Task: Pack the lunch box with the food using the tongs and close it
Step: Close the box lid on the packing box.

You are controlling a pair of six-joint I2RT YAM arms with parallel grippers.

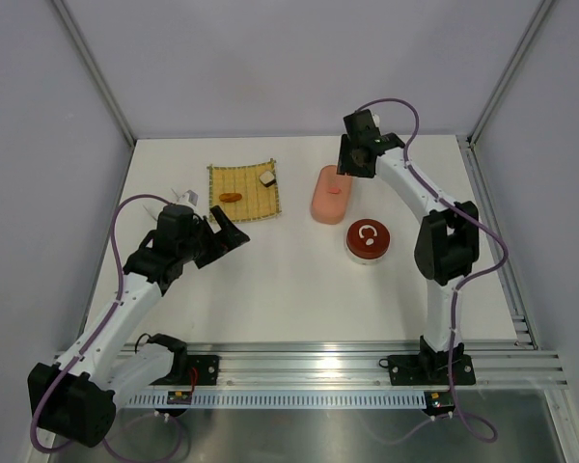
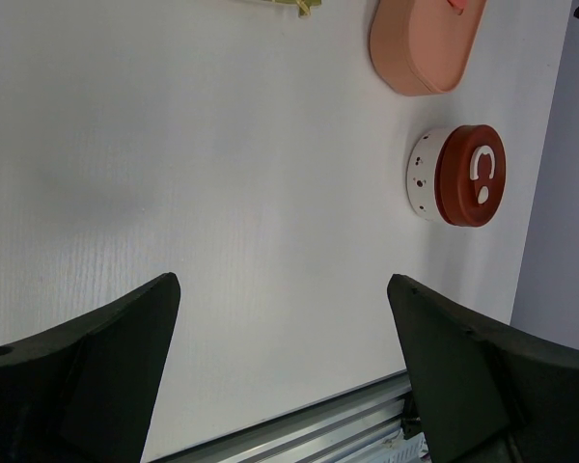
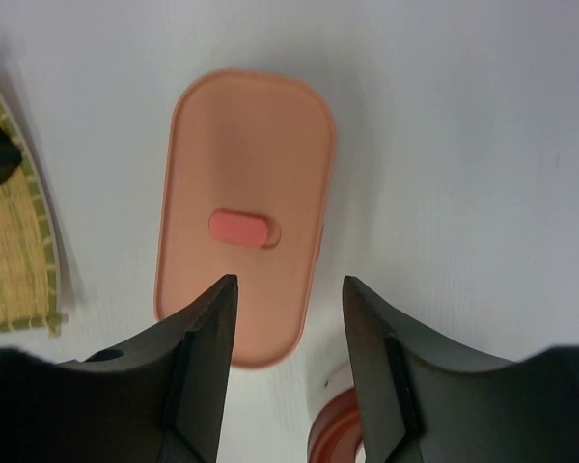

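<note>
White tabletop point(image 1: 299, 289), pink lunch box point(image 1: 330, 193) on it, pale lilac walls point(image 1: 270, 58) around

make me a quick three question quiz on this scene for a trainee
1. True or false: the pink lunch box has its lid on.
2. How many food pieces lie on the yellow mat? A one, B two, C four.
3. Fill in: the right gripper hovers over the ____ with its jaws apart and nothing between them.
Key: 1 true; 2 B; 3 pink lunch box.
</note>
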